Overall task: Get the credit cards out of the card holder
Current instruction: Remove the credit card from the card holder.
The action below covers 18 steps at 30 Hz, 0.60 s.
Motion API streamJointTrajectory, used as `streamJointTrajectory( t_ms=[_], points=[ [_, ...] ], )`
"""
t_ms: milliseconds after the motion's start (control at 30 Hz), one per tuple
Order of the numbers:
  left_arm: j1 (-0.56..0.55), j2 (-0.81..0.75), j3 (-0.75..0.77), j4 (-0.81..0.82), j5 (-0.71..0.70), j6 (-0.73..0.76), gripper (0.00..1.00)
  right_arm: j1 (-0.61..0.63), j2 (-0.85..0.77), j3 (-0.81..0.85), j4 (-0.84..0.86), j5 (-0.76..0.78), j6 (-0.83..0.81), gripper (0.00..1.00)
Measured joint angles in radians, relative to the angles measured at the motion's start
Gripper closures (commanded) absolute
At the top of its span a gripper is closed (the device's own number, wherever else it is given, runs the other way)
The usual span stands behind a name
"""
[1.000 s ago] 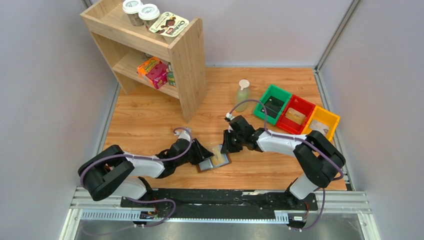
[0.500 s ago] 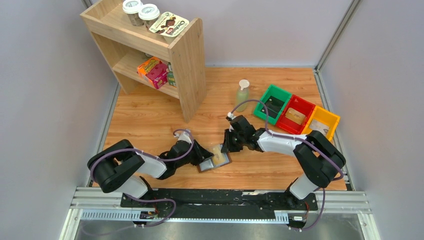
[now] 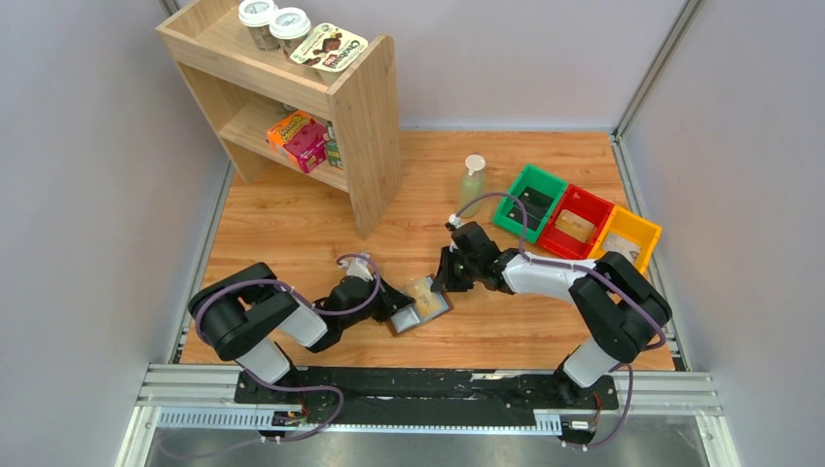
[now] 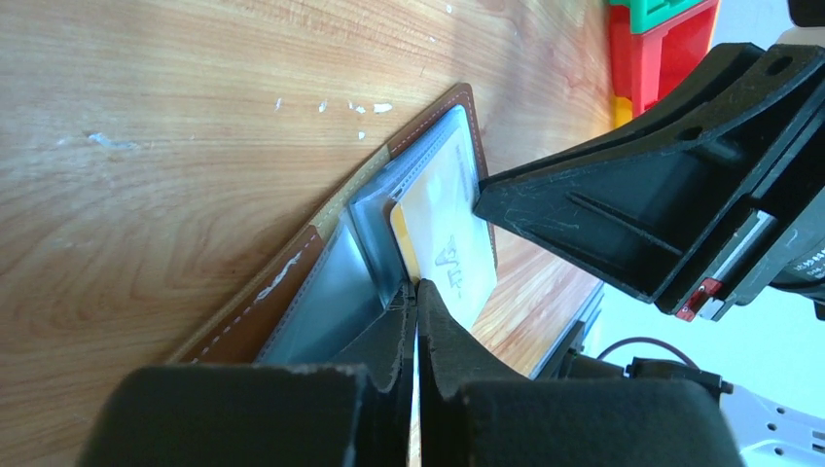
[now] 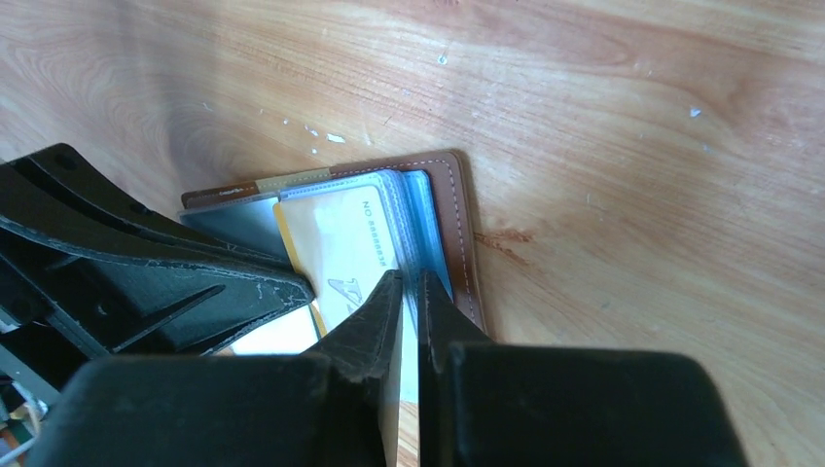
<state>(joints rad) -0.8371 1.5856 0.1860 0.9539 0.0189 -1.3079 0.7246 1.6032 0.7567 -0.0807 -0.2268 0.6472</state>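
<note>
The card holder, a brown leather wallet with grey-blue sleeves, lies open on the table between both grippers. It shows in the left wrist view and the right wrist view. A tan-gold credit card sticks partly out of a sleeve, also seen in the right wrist view. My left gripper is shut, its tips pinching that card's edge. My right gripper is shut, its tips pinching the wallet's sleeve leaves beside the card. Other cards are hidden.
A wooden shelf unit stands at the back left. A small bottle and green, red and yellow bins stand behind the right arm. The two grippers' fingers are a few centimetres apart.
My left arm's elbow has swung right while its gripper stayed at the wallet. The wallet and both grippers have shifted slightly to the right.
</note>
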Motion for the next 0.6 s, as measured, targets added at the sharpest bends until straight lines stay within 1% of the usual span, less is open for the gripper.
streamJointTrajectory(
  t_ms=[67, 267, 600],
  points=[
    [0.0, -0.002, -0.015, 0.017, -0.004, 0.001, 1.0, -0.002, 0.001, -0.006, 0.014, -0.005, 0.013, 1.0],
    [0.0, -0.048, -0.055, 0.021, -0.01, -0.004, 1.0, -0.008, 0.023, -0.01, 0.051, -0.042, 0.057, 1.0],
    [-0.001, -0.159, -0.071, -0.082, -0.005, -0.021, 1.0, -0.022, 0.027, -0.03, 0.087, -0.069, 0.101, 1.0]
  ],
)
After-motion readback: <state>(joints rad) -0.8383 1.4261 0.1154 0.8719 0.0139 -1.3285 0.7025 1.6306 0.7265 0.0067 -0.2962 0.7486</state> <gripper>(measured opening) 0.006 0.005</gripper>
